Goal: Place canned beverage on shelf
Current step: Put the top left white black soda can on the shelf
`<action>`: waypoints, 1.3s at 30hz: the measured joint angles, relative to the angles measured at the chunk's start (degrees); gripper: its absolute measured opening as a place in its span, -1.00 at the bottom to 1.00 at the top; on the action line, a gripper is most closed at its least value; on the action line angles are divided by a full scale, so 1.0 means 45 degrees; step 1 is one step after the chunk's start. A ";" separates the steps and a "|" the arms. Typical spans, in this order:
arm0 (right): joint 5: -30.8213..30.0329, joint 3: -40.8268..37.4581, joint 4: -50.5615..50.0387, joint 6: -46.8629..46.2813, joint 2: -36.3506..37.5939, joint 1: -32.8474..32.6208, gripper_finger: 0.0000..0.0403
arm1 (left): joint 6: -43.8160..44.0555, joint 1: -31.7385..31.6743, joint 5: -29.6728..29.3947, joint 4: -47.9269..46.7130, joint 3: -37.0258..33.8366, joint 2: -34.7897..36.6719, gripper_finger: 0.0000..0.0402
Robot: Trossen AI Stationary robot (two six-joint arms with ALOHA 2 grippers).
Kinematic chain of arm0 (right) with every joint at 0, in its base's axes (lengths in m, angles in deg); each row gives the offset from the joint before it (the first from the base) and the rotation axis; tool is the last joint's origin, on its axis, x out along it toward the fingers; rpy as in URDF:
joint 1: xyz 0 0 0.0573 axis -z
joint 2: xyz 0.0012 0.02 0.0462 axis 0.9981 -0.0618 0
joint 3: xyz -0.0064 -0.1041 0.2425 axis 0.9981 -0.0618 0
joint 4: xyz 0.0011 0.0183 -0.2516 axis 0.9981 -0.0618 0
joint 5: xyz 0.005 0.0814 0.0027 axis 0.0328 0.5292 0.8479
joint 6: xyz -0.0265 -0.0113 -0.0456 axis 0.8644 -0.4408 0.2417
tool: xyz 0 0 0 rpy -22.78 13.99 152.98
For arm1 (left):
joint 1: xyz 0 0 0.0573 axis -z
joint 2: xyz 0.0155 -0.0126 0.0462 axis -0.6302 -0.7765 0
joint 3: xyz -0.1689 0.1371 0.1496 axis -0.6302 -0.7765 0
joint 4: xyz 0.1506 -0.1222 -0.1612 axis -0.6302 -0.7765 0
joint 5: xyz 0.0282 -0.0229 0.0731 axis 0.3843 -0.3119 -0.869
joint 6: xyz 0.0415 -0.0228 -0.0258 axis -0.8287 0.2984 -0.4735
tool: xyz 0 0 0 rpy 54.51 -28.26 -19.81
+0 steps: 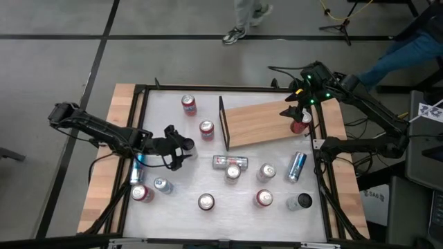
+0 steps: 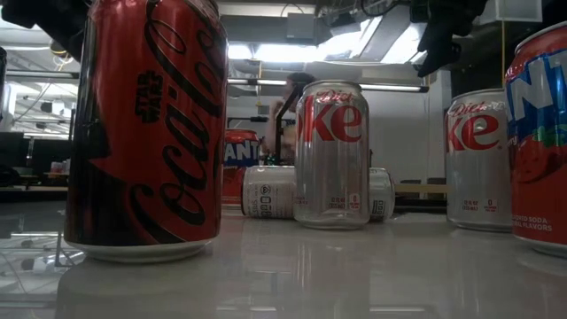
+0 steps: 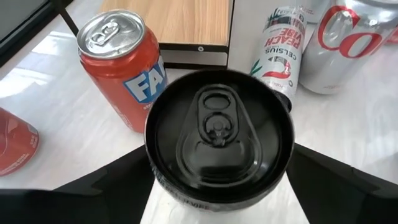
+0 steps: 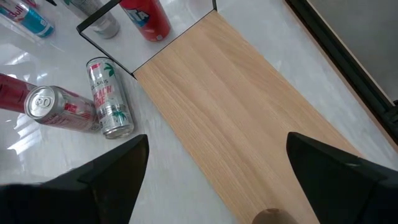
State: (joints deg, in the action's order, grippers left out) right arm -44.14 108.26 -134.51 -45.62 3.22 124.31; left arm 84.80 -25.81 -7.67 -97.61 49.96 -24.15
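My left gripper [image 1: 183,145] is at the table's left middle, closing on a black can [image 3: 217,134] whose top faces the wrist camera. The shelf [image 1: 266,123], a light-brown board with a black upright frame [image 1: 223,123] at its left end, lies at the far right. My right gripper [image 1: 295,111] hovers open and empty over the board's right end; the right wrist view shows bare wood [image 4: 236,118] between its fingers. A red can [image 1: 300,126] stands upright at the board's right end, just near of that gripper. My left gripper is closing on the black can's side wall [image 3: 163,180] with its two fingers [image 3: 106,186], one on each side, below the rim. The fingers come from the table's left, slanting down. The can is upright; whether its base is on the table, I cannot tell.
Many cans stand or lie on the white tabletop: a Fanta can [image 3: 121,62] and a lying Celsius can [image 3: 280,46] just past the black can, Diet Coke cans [image 1: 233,171], a lying blue can [image 1: 296,166], and red cans near the front [image 1: 264,198]. A person's feet [image 1: 242,28] show beyond the far edge.
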 joint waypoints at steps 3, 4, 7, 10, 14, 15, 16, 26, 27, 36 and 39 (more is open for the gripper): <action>0.0000 0.0000 0.0000 0.0000 0.0000 -0.0001 0.83 | -0.0041 0.0000 -0.0009 0.0148 0.0000 0.0000 0.50; 0.0000 0.0000 0.0000 0.0000 0.0000 -0.0001 0.83 | -0.0046 0.0000 -0.0026 0.0146 0.0000 0.0000 0.45; 0.0000 0.0000 0.0000 0.0000 0.0000 0.0001 0.83 | -0.0051 0.0000 -0.0039 0.0164 0.0000 0.0003 0.28; 0.0000 0.0000 0.0000 0.0000 0.0000 0.0000 0.83 | -0.0056 0.0000 -0.0035 0.0169 -0.0003 0.0048 0.13; 0.0000 0.0000 0.0000 0.0000 0.0000 -0.0001 0.83 | -0.0060 0.0000 0.0049 0.0188 -0.0020 0.0162 0.11; 0.0000 0.0000 0.0000 0.0000 0.0000 -0.0001 0.83 | -0.0056 0.0000 0.0077 0.0174 -0.0024 0.0207 0.11; 0.0000 0.0000 0.0000 0.0000 0.0000 0.0001 0.83 | -0.0038 0.0000 0.0117 0.0190 -0.0015 0.0219 0.11; -0.0003 0.0000 -0.0001 0.0000 0.0000 0.0001 0.83 | -0.0022 0.0003 0.0648 -0.1294 0.2326 0.0211 0.12; -0.0002 0.0000 0.0000 0.0000 0.0000 -0.0001 0.83 | -0.0034 0.0000 0.0639 -0.1541 0.2676 0.0209 0.13; -0.0005 0.0000 -0.0005 0.0000 0.0000 0.0001 0.83 | -0.1135 -0.0458 0.0647 -0.1707 0.5579 0.0214 0.13; -0.0005 0.0000 0.0000 0.0000 0.0000 0.0003 0.83 | -0.1524 -0.1028 0.0596 -0.1685 0.6351 0.0201 0.13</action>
State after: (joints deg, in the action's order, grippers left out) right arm -44.16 108.26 -134.51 -45.62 3.22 124.32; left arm 77.94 -30.43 -4.99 -105.19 78.54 -23.25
